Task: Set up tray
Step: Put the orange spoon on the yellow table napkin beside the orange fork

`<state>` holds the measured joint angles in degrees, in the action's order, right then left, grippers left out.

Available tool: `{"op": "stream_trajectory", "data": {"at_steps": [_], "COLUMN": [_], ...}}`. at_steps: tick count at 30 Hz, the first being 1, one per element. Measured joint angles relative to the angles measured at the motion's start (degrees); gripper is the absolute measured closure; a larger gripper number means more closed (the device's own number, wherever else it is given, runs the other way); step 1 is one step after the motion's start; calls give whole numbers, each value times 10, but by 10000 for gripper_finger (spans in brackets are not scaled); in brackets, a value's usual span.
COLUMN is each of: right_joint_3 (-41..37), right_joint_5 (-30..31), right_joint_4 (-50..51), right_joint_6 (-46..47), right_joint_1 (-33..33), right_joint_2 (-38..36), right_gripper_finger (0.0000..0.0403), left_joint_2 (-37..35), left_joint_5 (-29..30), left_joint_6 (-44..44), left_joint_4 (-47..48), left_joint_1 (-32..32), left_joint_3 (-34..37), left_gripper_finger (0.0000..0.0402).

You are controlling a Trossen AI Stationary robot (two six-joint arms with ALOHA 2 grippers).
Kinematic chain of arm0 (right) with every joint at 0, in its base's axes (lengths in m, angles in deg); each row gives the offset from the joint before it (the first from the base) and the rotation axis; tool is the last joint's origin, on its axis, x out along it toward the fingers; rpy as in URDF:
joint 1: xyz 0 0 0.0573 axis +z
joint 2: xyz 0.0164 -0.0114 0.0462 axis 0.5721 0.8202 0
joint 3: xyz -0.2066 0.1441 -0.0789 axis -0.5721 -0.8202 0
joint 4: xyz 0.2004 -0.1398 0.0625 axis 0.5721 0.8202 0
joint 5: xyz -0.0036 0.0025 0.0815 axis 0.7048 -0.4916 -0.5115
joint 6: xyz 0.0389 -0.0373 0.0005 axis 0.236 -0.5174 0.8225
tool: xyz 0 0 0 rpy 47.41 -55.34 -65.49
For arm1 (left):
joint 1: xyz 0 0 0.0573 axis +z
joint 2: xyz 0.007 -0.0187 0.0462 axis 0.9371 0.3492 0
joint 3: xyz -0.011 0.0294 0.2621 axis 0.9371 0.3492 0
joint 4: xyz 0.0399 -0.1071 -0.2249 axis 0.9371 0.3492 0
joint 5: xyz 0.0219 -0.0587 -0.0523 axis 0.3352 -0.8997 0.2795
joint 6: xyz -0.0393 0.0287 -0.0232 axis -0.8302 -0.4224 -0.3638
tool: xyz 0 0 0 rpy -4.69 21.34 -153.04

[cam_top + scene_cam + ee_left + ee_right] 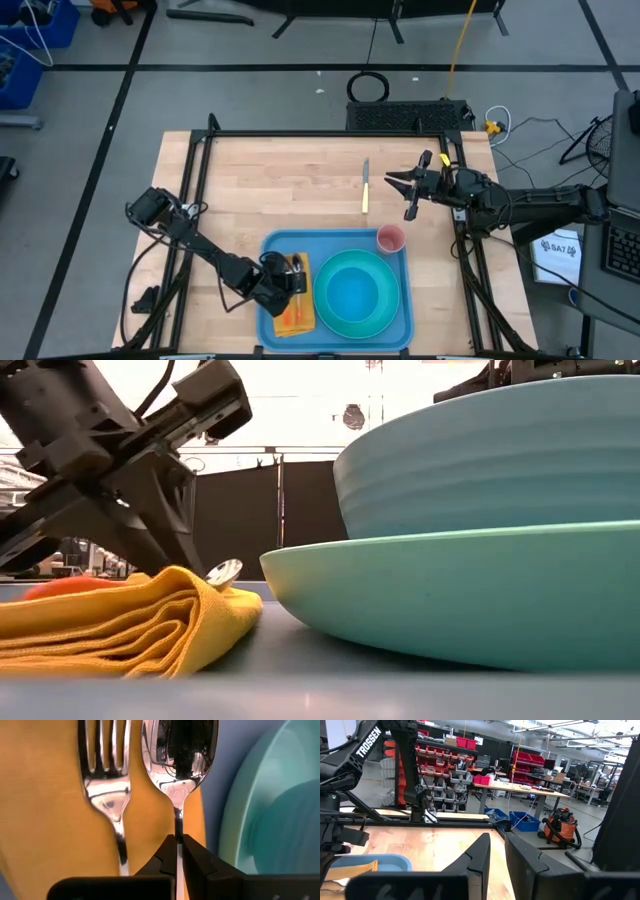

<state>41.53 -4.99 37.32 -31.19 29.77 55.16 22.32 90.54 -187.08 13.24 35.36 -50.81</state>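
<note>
The light-blue tray (405, 322) lies at the table's near edge. On it are a round teal plate (388, 305) (450, 600) with a blue bowl (352, 292) (500, 460), a folded yellow napkin (296, 312) (120, 625) on its left part, and a pink cup (390, 238) at its far right corner. A fork (107, 785) lies on the napkin. My left gripper (287, 277) (178, 842) is over the napkin, shut on a spoon (180, 755) beside the fork. My right gripper (405, 192) (497, 855) hovers over the table's far right, open by a narrow gap. My left gripper pinches the spoon's handle (177, 825) between its two fingertips, with the fingers lying along the handle and slanting down. The spoon's bowl (224, 572) points away from the fingers, parallel to the fork, at the napkin's top. Whether it rests on the cloth I cannot tell.
A knife (366, 186) lies on the bare wood beyond the tray, left of my right gripper. A black frame runs along the table's left, far and right edges. The wooden surface left of the tray and at the far left is bare.
</note>
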Motion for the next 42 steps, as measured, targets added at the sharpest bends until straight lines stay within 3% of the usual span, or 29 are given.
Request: {"op": "stream_trajectory", "data": {"at_steps": [42], "right_joint_3": [0], "right_joint_5": [0], "right_joint_4": [3], "right_joint_6": [0], "right_joint_1": [0], "right_joint_2": [0], "right_gripper_finger": [353], "left_joint_2": [-2], "left_joint_5": [8], "left_joint_6": [-116], "left_joint_4": [7], "left_joint_1": [-50], "left_joint_3": [13], "left_gripper_finger": [392]}}
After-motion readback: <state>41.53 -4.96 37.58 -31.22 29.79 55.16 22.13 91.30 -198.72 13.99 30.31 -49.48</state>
